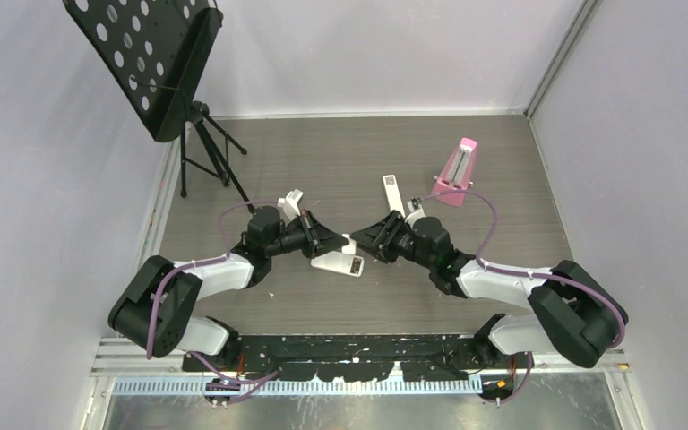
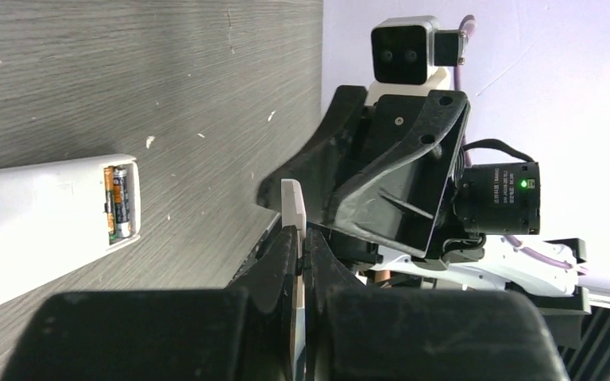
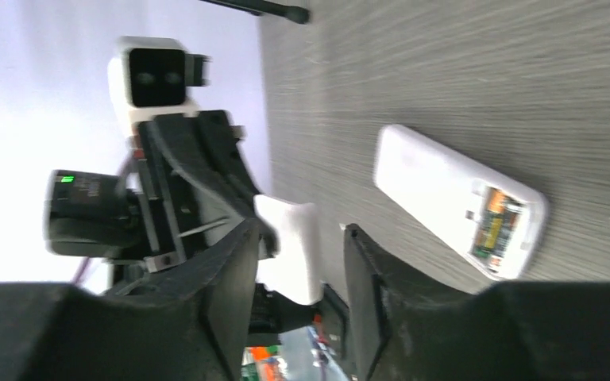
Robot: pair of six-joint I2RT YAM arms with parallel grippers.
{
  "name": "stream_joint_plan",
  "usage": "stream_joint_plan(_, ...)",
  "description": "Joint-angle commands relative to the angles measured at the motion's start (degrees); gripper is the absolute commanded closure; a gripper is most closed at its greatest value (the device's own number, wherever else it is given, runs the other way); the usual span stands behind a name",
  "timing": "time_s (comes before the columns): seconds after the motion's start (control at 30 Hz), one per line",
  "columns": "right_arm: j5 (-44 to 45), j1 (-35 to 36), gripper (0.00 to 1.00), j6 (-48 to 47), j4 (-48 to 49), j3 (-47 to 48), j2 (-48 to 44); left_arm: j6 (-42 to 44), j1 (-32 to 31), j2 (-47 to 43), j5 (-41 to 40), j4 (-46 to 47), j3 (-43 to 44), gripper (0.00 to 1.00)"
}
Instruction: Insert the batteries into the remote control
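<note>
No text can be read anywhere. The 2 dark, orange-banded batteries [image 2: 119, 202] in the open bay of the short white plastic remote control [image 2: 40, 222] carry wrapper print too small to make out. The black cylindrical housing with a green light [image 2: 496, 194] bears a few lines of tiny white lettering, illegible. The second black cylindrical housing [image 3: 87, 202] shows only a blurred white mark.
</note>
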Motion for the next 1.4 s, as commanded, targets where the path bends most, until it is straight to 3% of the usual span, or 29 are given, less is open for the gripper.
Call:
stream_joint_plan(0.0, -0.9, 0.1, 0.55, 5.1, 18.0, -1.1, 0.5, -5.8, 0.5, -1.0, 0.0, 10.0, -1.2, 1.0)
stream_joint_plan(0.17, -3.6, 0.1, 0.66, 6.5, 23.7, -1.7, 1.8, -11.2, 0.9, 0.4, 1.2, 16.2, -1.7, 1.0)
stream_joint_plan(0.4, -4.7, 0.1, 0.67, 5.0, 25.6, -2.7, 0.2, -14.5, 1.4, 1.6, 3.3, 20.0, -1.1, 1.0)
stream_joint_plan(0.53, -4.3, 0.0, 0.74, 3.4, 23.1, -2.7, -2.4, -14.8, 1.9, 2.1, 4.2, 20.3, -1.3, 1.0)
stream_joint_plan(0.73, -3.4, -0.2, 0.97, 2.7, 23.5, -3.6, -3.8, -14.1, 3.1, 3.2, 6.7, 20.4, -0.6, 1.0)
stream_joint_plan(0.77, -3.5, -0.2, 0.99, 2.6, 23.7, -3.7, -3.7, -13.8, 3.1, 3.4, 6.9, 20.2, -0.3, 0.94)
stream_joint_plan(0.9, -2.4, -0.2, 1.0, 2.9, 25.8, -4.3, -2.6, -10.7, 3.1, 4.0, 7.5, 17.5, 0.8, 0.45)
stream_joint_plan(1.0, -0.8, -0.2, 1.0, 3.1, 26.0, -5.1, -1.8, -4.4, 3.2, 2.7, 4.5, 11.3, -0.1, 0.2)
stream_joint_plan(1.17, 2.6, -0.4, 1.0, 3.4, 19.0, -6.4, -1.7, 12.4, 6.4, -5.6, -8.6, -19.0, 0.2, 0.07)
stream_joint_plan(1.3, 4.6, -0.6, 1.0, 3.2, 10.9, -6.0, -1.6, 22.7, 7.0, -13.8, -22.4, -41.5, 3.4, 0.05)
stream_joint_plan(1.37, 5.1, -0.7, 1.0, 3.8, 7.0, -5.5, -1.3, 25.0, 7.0, -16.0, -27.5, -47.6, 3.9, 0.04)
